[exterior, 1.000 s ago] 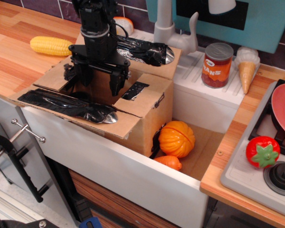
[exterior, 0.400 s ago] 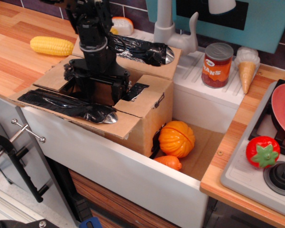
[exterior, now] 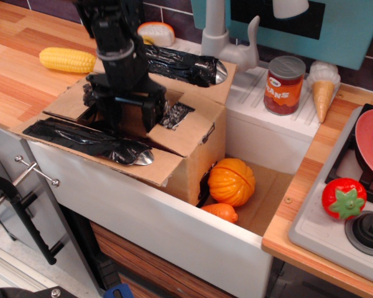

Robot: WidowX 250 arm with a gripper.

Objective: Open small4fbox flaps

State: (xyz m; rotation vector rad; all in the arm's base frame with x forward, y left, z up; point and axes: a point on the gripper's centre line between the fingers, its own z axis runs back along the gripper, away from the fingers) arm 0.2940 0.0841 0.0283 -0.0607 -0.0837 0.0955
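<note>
Cardboard box (exterior: 193, 146) sits in the white sink (exterior: 174, 230), beside an orange pumpkin (exterior: 231, 180). Its two long flaps (exterior: 99, 146) lie spread outward. The gripper (exterior: 127, 115) reaches down into the opening; whether it is clenched or released I cannot tell. A fingertip could snag the right short flap's crinkled tape (exterior: 174, 113) and drag the whole box.

1 box (exterior: 196, 133) | 4 flaps (exterior: 93, 139) | 1 corn cob (exterior: 67, 59) | 1 can (exterior: 284, 85) | 1 pumpkin (exterior: 231, 181) | 1 tomato (exterior: 344, 198) | 1 ice-cream cone (exterior: 323, 88) | 1 gripper (exterior: 125, 112)
</note>
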